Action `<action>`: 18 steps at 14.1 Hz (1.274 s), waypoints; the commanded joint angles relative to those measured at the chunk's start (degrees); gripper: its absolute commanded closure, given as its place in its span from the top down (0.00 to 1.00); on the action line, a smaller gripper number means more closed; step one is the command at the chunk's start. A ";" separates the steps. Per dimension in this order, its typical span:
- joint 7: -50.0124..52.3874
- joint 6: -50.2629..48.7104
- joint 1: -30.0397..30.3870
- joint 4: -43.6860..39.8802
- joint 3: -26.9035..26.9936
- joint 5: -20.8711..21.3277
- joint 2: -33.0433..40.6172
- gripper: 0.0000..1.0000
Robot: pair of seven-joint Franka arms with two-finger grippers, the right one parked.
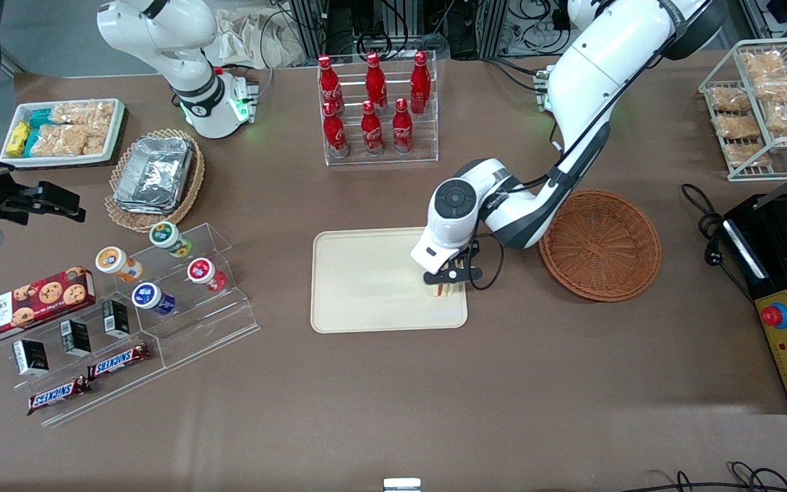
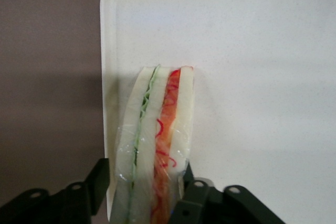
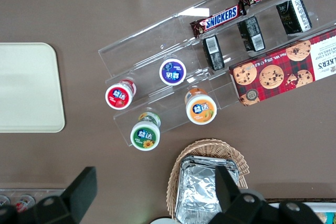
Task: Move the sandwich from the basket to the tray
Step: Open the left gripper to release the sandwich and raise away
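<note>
My gripper (image 1: 449,279) is down over the tray (image 1: 366,287), at the corner nearest the basket (image 1: 600,244) and toward the front camera. Fingers (image 2: 195,195) pinching the sandwich (image 2: 157,145), one pad on each bread face, wrapped wedge standing on edge with the cut side showing green and orange-red layers. In the front view the sandwich (image 1: 443,290) peeks out just under my fingers, over the tray surface, close to the rim. Cannot tell if its bottom edge touches the tray or hangs just above.

Wrist view: sandwich sits right beside the tray's raised rim (image 2: 107,103), rounded corner just ahead of it, bare brown table (image 2: 47,93) past the rim. The rest of the tray is open cream surface, lots of room toward the parked arm's end.

Basket is just beside the tray toward the working arm's end, nothing in it, not touching the tray. My forearm crosses above the gap between them.

Cola bottle rack (image 1: 376,109) stands farther from the front camera than the tray, well apart. Clear acrylic shelf with yogurt cups (image 1: 188,273) lies toward the parked arm's end, near but clear of the tray's edge. Table nearer the front camera than the tray is bare brown cloth
</note>
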State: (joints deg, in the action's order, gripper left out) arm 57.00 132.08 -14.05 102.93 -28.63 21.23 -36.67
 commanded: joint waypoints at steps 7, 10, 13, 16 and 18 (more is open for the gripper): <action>1.71 -11.55 -0.01 -7.73 -0.20 0.48 6.33 1.00; 1.10 -21.40 1.65 -14.40 -0.20 -2.83 12.21 1.00; -2.74 -28.35 9.28 -17.24 -0.46 -10.13 20.55 1.00; -16.09 -35.81 11.51 -17.76 4.86 -15.06 27.60 1.00; -25.49 -38.20 11.33 -17.94 11.72 -18.66 31.38 1.00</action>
State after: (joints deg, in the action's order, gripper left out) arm 39.61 95.77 -2.67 83.99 -22.04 6.08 -8.79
